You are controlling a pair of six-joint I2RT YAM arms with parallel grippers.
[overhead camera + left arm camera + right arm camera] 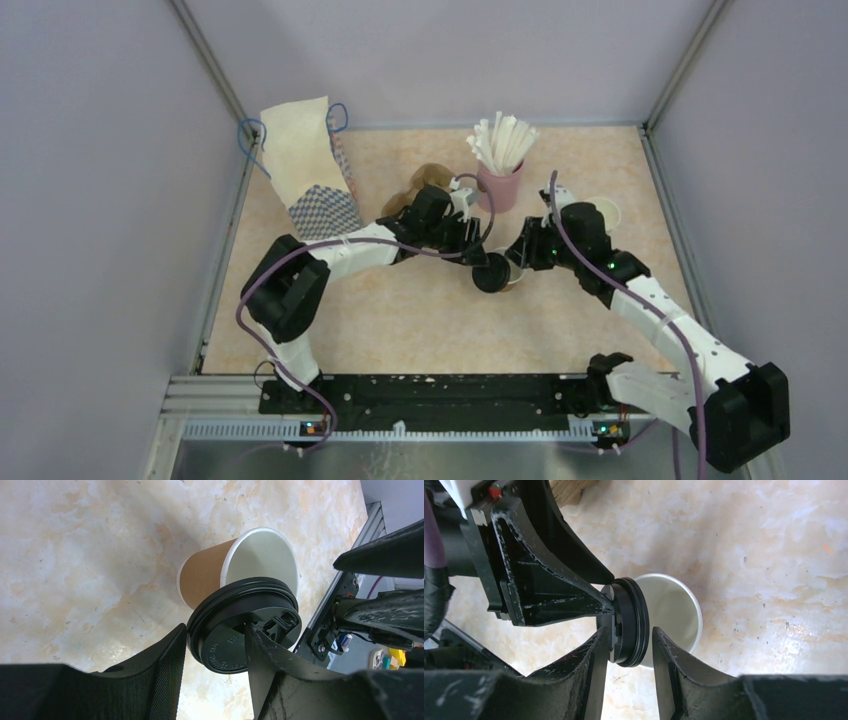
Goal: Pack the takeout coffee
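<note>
The left gripper [215, 630] is clamping the black lid [250, 605] near its rim, holding it on edge against the mouth of the paper cup [205, 580]. The left wrist view is showing the lid's round ridged face, while the right wrist view is showing only its thin side. The right gripper [628, 630] is holding its fingers apart, stopping short of the lid. The kraft cup, white inside, is sitting uncovered mid-table [75, 555] on marbled beige. Bare surface is lying toward the near edge, and the paper bag [300, 150] and pink straw cup [498, 186] are standing behind.

1 kraft cup [204, 580], 1 black lid [227, 635], 1 other cup [603, 211], 1 pink straw cup [500, 186], 1 paper bag [305, 160].
</note>
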